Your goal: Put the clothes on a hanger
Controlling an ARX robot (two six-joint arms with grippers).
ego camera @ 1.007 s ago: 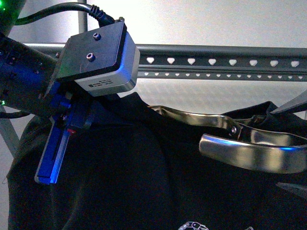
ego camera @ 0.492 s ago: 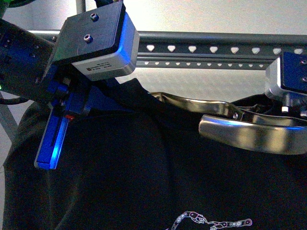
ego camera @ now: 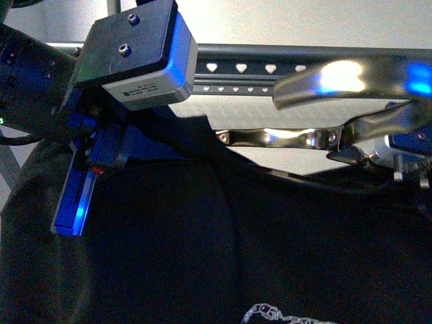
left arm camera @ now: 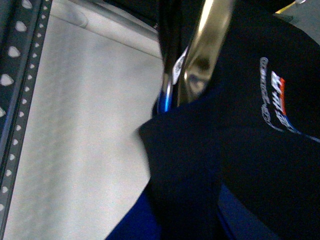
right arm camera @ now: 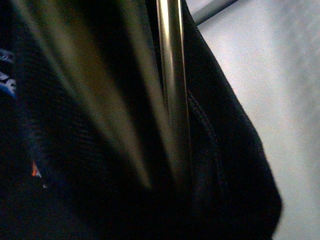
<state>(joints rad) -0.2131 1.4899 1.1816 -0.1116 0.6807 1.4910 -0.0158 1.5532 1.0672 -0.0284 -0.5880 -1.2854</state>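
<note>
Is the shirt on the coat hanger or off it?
On. An arm of the coat hanger runs into the neck opening of the shirt, and fabric drapes from it in the left wrist view.

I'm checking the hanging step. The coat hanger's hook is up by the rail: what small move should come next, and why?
Probably raise the coat hanger a little more, then ease it forward. Its hook shows across the rail, its top not above the rail's top edge, so it isn't caught yet. The shirt hangs on it.
</note>
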